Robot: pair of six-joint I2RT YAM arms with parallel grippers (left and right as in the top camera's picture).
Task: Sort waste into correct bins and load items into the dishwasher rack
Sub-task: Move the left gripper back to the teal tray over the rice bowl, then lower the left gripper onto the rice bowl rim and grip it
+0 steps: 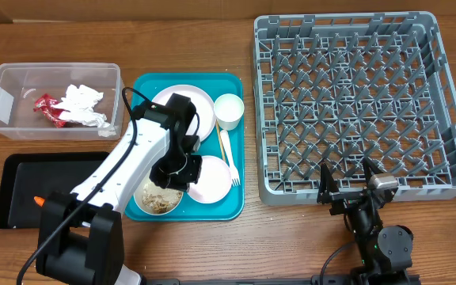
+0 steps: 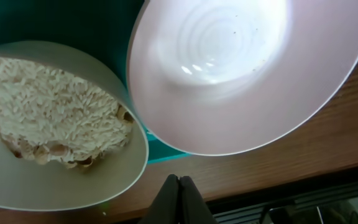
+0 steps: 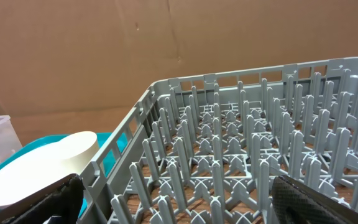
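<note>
My left gripper [image 2: 179, 186] is shut and empty, just above the teal tray [image 1: 145, 83], between a bowl of white rice and beige crumbs [image 2: 48, 118] and an empty pale pink bowl [image 2: 241, 68]. From overhead the left arm [image 1: 172, 170] covers part of the large white plate [image 1: 199, 100]. The rice bowl [image 1: 158, 199], pink bowl [image 1: 212, 179], white cup [image 1: 229, 111] and white fork [image 1: 228, 154] lie on the tray. My right gripper [image 1: 347, 186] [image 3: 179, 199] is open and empty at the front edge of the grey rack [image 1: 347, 95] [image 3: 241, 137].
The clear tub [image 1: 6, 103] at the back left holds a red wrapper [image 1: 47, 107] and crumpled napkins [image 1: 84, 104]. The black tray [image 1: 22, 178] at the front left holds an orange carrot [image 1: 36, 200]. The rack holds nothing.
</note>
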